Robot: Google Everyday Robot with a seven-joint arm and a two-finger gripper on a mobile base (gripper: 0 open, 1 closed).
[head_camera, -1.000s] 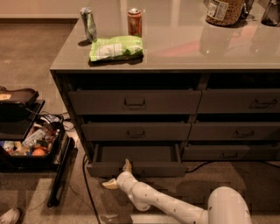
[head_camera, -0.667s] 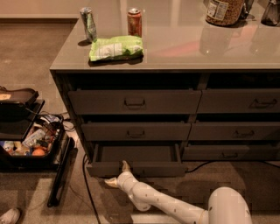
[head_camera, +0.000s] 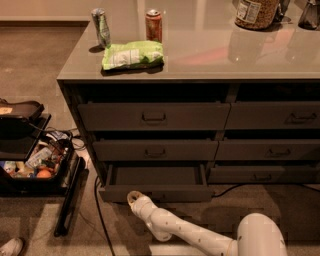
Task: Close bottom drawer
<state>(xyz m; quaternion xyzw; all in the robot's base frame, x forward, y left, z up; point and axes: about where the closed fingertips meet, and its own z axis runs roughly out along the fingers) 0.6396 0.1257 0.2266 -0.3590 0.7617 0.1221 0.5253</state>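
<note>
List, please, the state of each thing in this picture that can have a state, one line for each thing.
bottom drawer: pulled out, open, not yet closed.
middle drawer: looks shut.
top drawer: looks shut.
gripper: low, at the front face of the bottom drawer, left of its middle.
silver can: upright.
red can: upright.
green bag: lying flat.
jar: upright.

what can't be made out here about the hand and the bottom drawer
- Camera view: whether the hand, low at the front of the bottom drawer, touches it; the steep angle hides any contact.
- Camera view: the drawer's pull handle, out of sight on its foreshortened front.
- Camera view: the top of the jar, cut off by the upper edge.
</note>
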